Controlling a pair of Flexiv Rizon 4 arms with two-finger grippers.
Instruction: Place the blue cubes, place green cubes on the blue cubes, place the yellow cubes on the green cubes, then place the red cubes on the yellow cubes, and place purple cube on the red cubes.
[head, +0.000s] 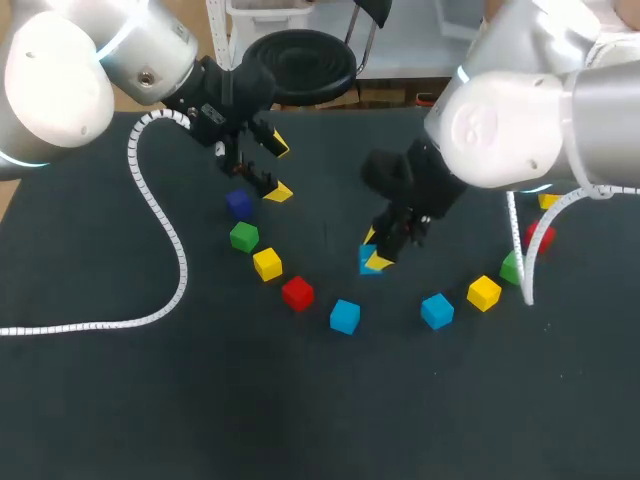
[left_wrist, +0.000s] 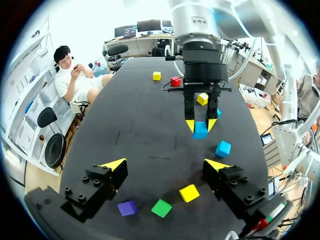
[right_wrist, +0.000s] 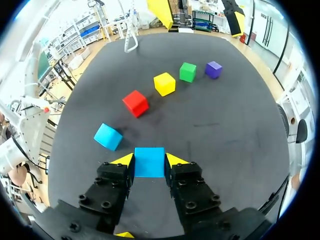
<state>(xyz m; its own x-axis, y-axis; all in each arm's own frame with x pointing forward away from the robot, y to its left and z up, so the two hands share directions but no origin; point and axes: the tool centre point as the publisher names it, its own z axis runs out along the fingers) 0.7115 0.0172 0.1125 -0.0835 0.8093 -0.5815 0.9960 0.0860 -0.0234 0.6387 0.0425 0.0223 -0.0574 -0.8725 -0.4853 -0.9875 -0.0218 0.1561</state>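
Step in hand (my read): first one, laying the blue base. Nothing is stacked anywhere yet.

R claw (right_wrist: 149, 161): fingers clamped on blue cube (head: 367, 260), one yellow tip on each side face, cube square betw. them. Position approx. mid-counter (head: 300, 410). The cube is held clear off the counter.

L claw (left_wrist: 165, 165): fingers wide apart, nothing betw. them. Hangs over the far-left part of the counter, near purple cube (head: 238, 203).

Loose cubes are all single and apart from one another, in a curved row across mid-counter. From the left:
- purple
- green cube (head: 243, 237)
- yellow cube (head: 267, 264)
- red cube (head: 297, 293)
- second blue cube (head: 344, 316)
- third blue cube (head: 436, 311)
- second yellow cube (head: 483, 293)

Others lie beyond it toward the right edge, partly hidden.

Progress est.: barely begun; every layer is yet to do.

Next move needs (judgement):
- Carry the held blue to bare counter, prob. toward the near edge, clear of the row.
- Set it flat and square, then part the fingers and lift straight off so it doesn't get dragged.
- Bring the other blues in touching or just beside it, faces aligned, or the greens won't bridge them.
- Risk: R claw nudging the second blue cube, which sits near the held one.
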